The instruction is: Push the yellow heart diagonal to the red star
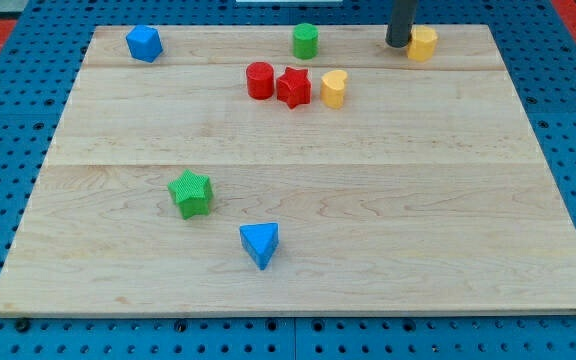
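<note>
Camera view: wooden surface point(298, 200). Yellow heart point(334, 88) is set just right of red star point(293, 87), red cylinder point(259, 80) on the star's left. No jaws are fitted; my tip point(398, 44) is placed beside a yellow block point(423, 43) at the view's top.

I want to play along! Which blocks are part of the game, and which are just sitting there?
In the game: yellow heart, red star, my tip at the view's top, away from both.

Just sitting: red cylinder, green cylinder, yellow block beside my tip, blue block, green star, blue triangle.
</note>
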You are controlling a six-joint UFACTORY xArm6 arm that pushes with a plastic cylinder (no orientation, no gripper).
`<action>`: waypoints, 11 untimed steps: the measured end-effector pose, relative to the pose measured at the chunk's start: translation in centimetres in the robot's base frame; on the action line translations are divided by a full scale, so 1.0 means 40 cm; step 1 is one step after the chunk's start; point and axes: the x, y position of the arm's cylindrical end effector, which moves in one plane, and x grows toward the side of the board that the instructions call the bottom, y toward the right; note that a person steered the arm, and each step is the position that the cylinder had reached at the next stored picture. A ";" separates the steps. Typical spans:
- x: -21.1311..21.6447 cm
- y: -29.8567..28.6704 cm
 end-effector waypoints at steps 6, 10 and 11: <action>0.106 -0.143; 0.320 -0.344; 0.399 -0.424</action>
